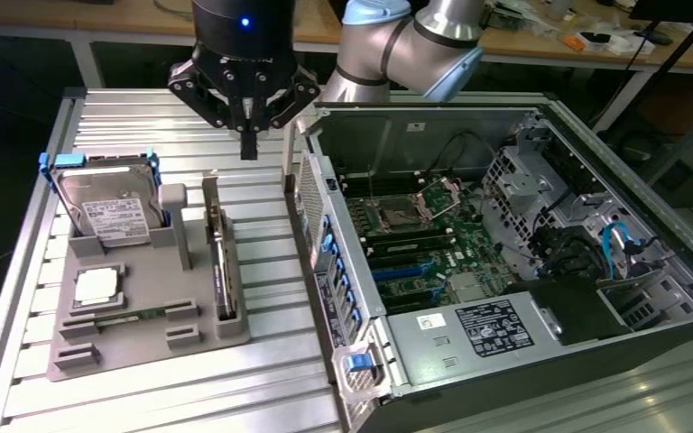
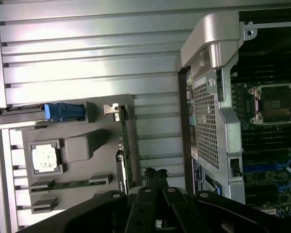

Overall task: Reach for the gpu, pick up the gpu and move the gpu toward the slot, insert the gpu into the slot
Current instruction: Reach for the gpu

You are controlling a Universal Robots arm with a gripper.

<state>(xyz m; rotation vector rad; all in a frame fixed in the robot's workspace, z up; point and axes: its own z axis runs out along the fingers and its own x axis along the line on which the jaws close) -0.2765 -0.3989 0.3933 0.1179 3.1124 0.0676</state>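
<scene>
Your gripper (image 1: 248, 152) hangs in the upper middle of the exterior view, over the ribbed metal table (image 1: 142, 122). Its two fingers are pressed together with nothing between them, so it has hold of nothing. In the wrist view the same closed tips (image 2: 155, 174) point down past the black finger linkages at bare table slats. The gpu (image 1: 217, 262) is in the left half of the exterior view. It stands on its long edge in a groove along the exterior view's right side of the grey holder tray (image 1: 142, 347). Its far end lies below the fingertips in the frame and a little to their left, and the gripper is clear of it, not touching. From the wrist camera you see the card as a thin green edge (image 2: 126, 145) with its silvery bracket (image 2: 111, 108) at one end. In that tray you also have the hard drive (image 1: 108, 212) in its blue frame, propped upright at the upper left, and the square processor chip (image 1: 97, 286) lying flat below it. The open computer case (image 1: 322, 194) takes up the right half of the exterior view, lying on its side with the motherboard (image 1: 443, 244) exposed. On the board you can see the processor socket (image 1: 397, 213) and blue slots (image 1: 404, 269) below it.
</scene>
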